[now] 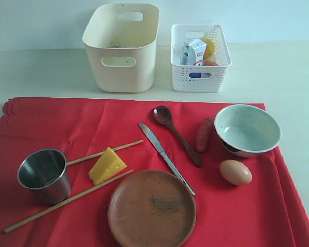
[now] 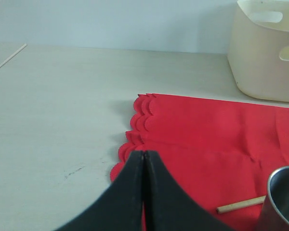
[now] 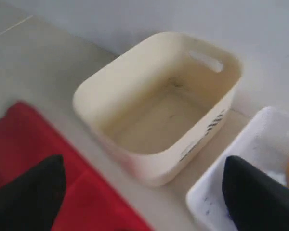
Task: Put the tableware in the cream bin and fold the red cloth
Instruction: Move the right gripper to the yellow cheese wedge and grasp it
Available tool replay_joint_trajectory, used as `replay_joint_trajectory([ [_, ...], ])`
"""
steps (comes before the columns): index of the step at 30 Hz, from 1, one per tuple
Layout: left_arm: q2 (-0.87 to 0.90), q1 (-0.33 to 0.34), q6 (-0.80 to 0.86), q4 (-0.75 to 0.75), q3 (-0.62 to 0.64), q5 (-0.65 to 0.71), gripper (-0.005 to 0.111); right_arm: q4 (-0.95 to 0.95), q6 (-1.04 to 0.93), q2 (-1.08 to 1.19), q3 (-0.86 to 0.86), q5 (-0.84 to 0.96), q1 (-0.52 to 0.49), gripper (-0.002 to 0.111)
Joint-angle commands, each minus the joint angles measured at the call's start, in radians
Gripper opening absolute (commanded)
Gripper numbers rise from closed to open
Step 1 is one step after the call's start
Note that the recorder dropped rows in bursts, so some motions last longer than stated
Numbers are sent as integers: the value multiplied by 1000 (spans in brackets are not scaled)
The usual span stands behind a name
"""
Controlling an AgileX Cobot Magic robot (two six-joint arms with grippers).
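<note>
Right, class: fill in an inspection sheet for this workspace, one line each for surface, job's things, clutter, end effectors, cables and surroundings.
Surface: pale table, partly covered by the red cloth, spread flat.
Job's things: cream bin empty, behind the cloth; bowl, steel cup, brown plate, wooden spoon, knife, two chopsticks all on the cloth.
Clutter: cheese wedge between the chopsticks; egg and reddish sausage-like item by the bowl; white basket holding a milk carton and other food.
End effectors: left end effector shut, empty, pointed toward the cloth's scalloped edge; right end effector open, empty, pointed toward the bin.
Cables: nothing seen.
Surroundings: plain pale wall.
</note>
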Motion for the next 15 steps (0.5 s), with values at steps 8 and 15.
replay_joint_trajectory([
  [8,-6,-7,0,-1,3,-7,0,-5,-267,31,57,462,95,84],
  [15,-6,-7,0,-1,3,-7,0,-5,-478,113,76,457,268,84],
])
